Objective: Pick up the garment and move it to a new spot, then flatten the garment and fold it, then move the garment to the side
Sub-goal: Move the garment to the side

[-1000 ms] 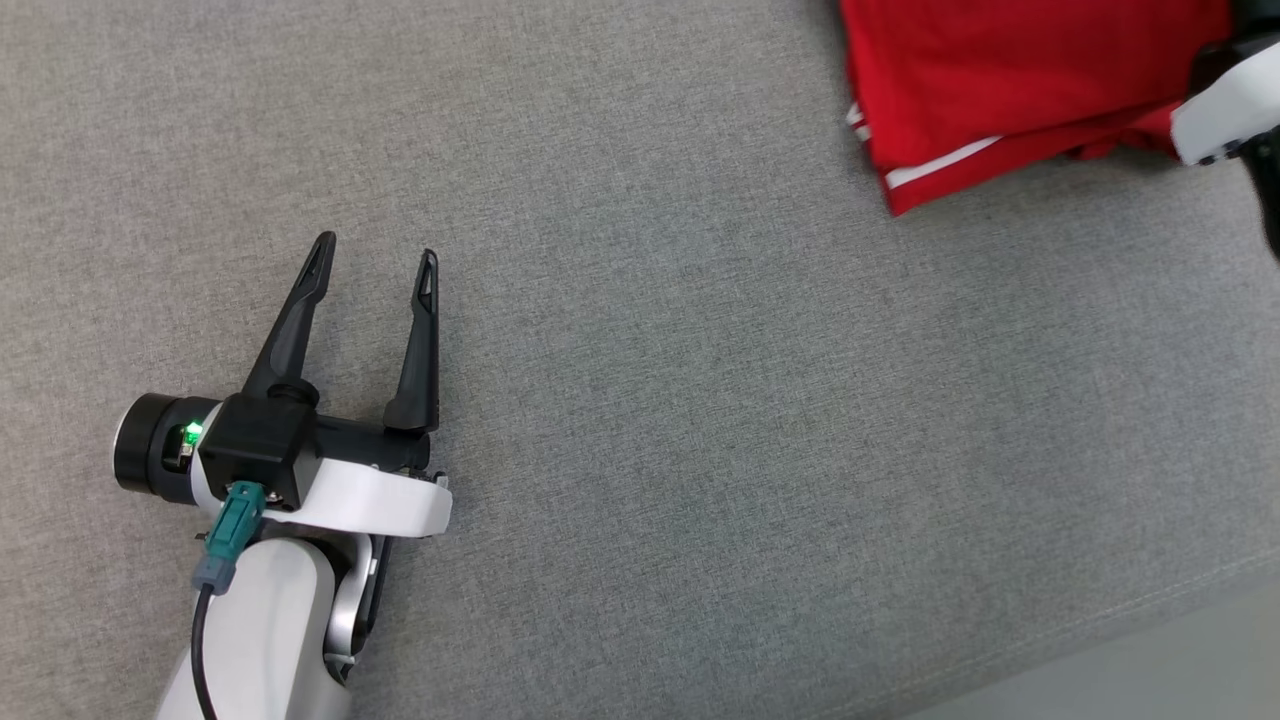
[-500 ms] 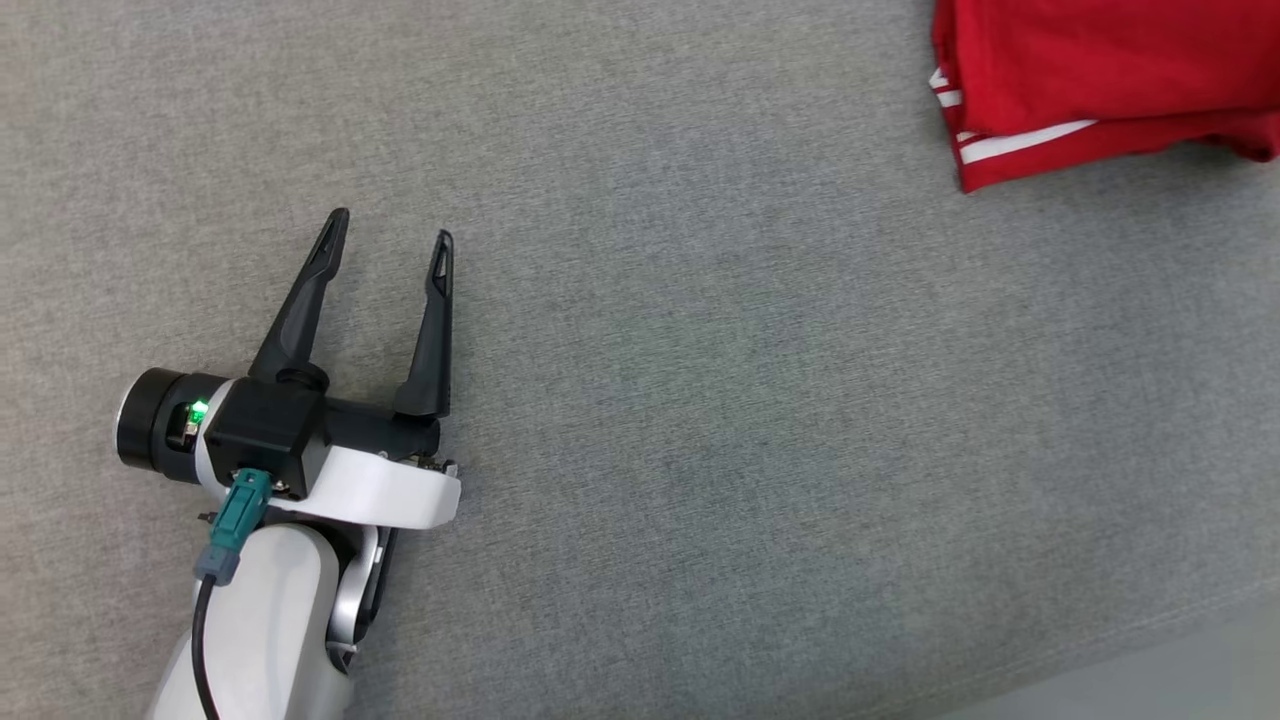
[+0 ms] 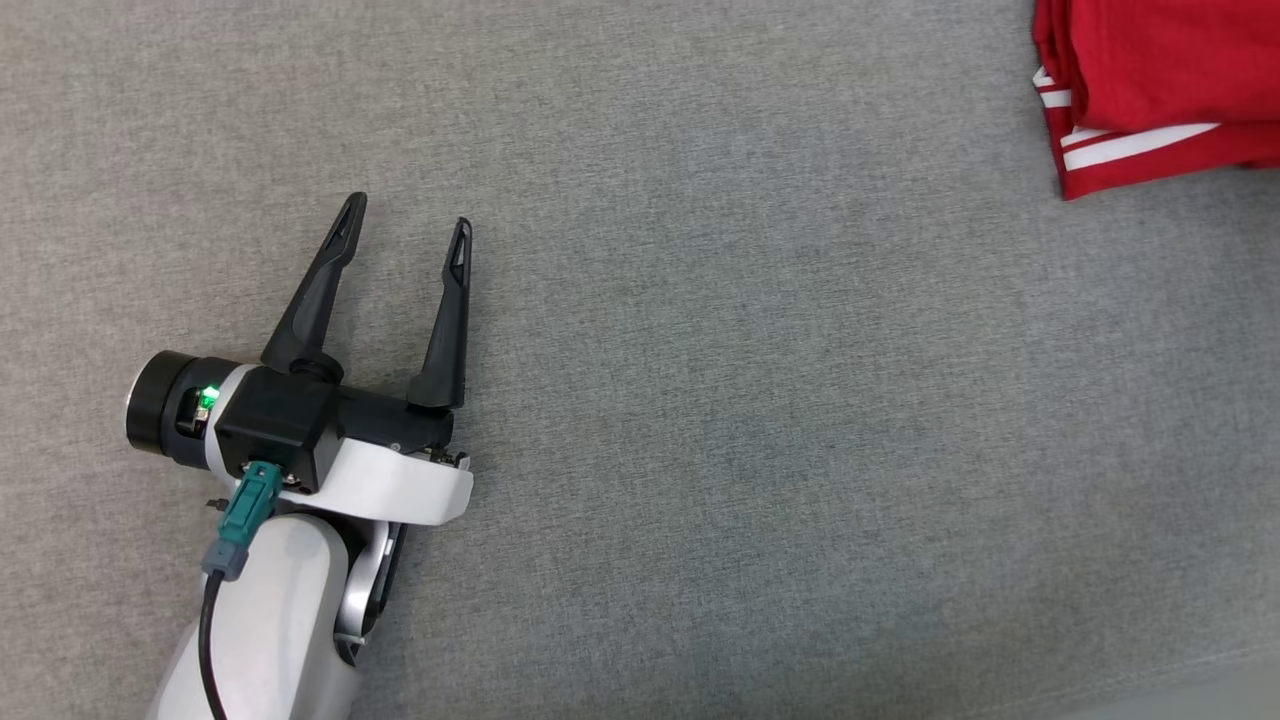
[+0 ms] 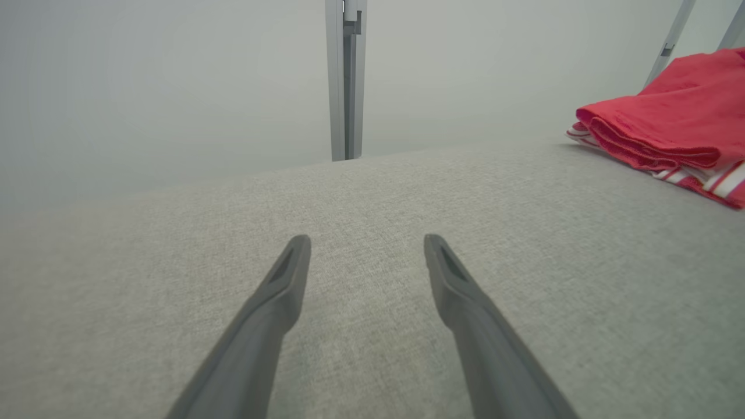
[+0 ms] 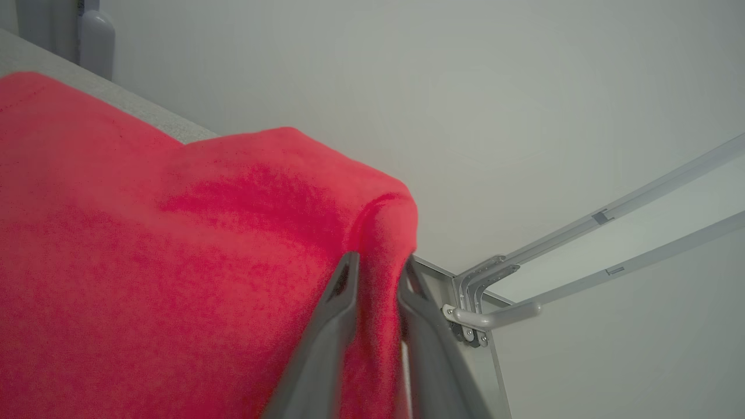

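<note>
Left arm low over grey counter (image 3: 700, 400), pale forearm coming in from near side. Left gripper (image 3: 408, 213) level, fingers pointing toward far edge, jaws wide, empty. Right gripper (image 5: 381, 259) jaws narrow, pinching fold of red garment (image 5: 174, 262). Garment folded, at counter's far right. White-striped hem faces near edge, stripes run left-right. Full length cut off.

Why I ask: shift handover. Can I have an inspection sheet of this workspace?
Surface: grey fabric surface, flat.
Job's things: red garment, folded, white stripes, lying at the head view's upper right.
Clutter: nothing seen.
Grippers: left gripper open, apart from the garment; right gripper fingers shut on a garment fold.
Cables: black cable with teal plug at the left wrist.
Surroundings: pale wall, metal frame posts.
</note>
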